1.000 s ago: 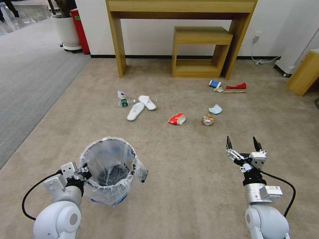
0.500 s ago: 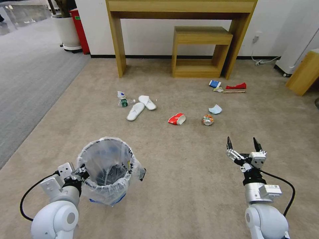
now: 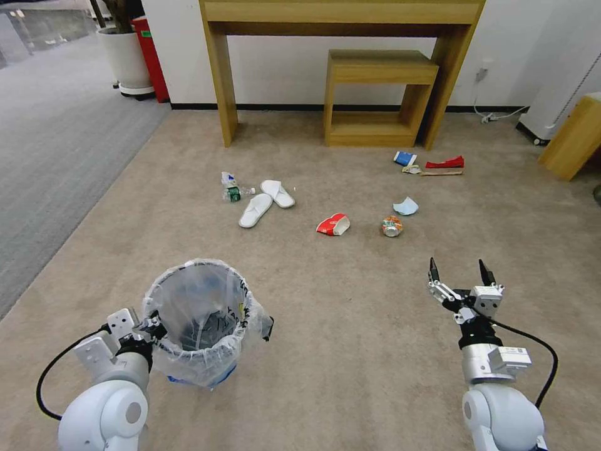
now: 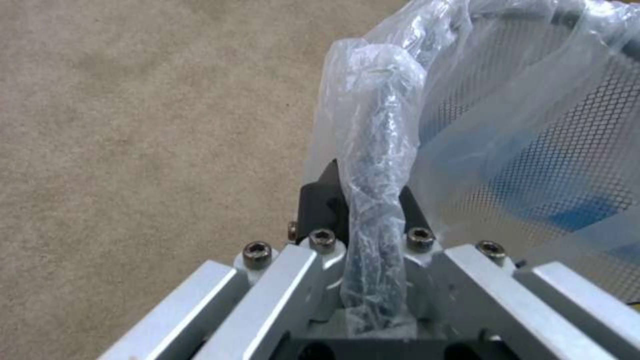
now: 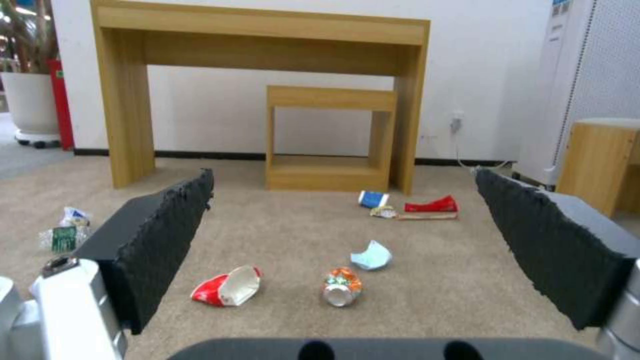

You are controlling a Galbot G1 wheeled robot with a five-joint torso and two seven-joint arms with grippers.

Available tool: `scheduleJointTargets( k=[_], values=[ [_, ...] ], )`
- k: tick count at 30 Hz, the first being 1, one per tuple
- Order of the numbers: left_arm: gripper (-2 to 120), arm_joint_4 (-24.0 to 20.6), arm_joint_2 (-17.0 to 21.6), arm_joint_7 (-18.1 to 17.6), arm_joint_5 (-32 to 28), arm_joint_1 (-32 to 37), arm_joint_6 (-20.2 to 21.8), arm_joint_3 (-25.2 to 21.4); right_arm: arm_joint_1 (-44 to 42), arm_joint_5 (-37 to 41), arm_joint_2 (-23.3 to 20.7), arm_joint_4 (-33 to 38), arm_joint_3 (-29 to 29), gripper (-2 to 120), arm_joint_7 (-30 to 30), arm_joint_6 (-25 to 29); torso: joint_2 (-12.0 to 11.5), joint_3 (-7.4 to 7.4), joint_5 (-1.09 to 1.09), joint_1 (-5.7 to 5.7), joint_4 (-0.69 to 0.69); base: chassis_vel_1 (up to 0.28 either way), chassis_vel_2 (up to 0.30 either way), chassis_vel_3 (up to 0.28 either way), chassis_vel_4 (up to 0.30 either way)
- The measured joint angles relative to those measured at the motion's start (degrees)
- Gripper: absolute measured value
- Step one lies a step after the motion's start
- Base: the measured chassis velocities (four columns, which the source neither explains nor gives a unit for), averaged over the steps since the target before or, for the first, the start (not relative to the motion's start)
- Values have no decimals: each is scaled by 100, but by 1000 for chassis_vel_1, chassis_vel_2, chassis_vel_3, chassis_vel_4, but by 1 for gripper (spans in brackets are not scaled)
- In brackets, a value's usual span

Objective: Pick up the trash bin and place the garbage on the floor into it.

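Left gripper fingers pinch bag-covered rim of trash bin. Right gripper fingers spread wide, nothing between them, above carpet. Garbage lies ahead of right fingers: orange can and red-white packet nearest, pale blue mask just past can, two white slippers farther, toward left fingers' side.
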Motion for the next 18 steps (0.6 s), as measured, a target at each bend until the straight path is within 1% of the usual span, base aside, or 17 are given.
scheduleJointTargets(
  k=[3, 8, 17, 18],
  values=[
    [2, 2, -11, 3, 18, -1, -1, 9, 9, -3, -5, -5, 8, 100, -15, 0, 0, 0, 0, 0, 0, 9, 19, -21, -13],
    [2, 25, -25, 6, 29, -17, -6, 14, 25, -8, -10, -12, 12, 100, -24, -3, 0, 0, 0, 0, -1, 85, 102, -123, -111],
    [2, 39, -38, 3, 44, -38, -18, 4, 45, -14, -31, -19, 32, 99, -50, -3, 0, 0, -2, 0, 1, 175, 176, -152, -166],
    [2, 39, -41, 3, 44, -38, -19, 5, 44, -14, -32, -20, 35, 100, -54, -3, 0, 0, 1, 0, 1, 152, 149, -154, -157]
  ],
)
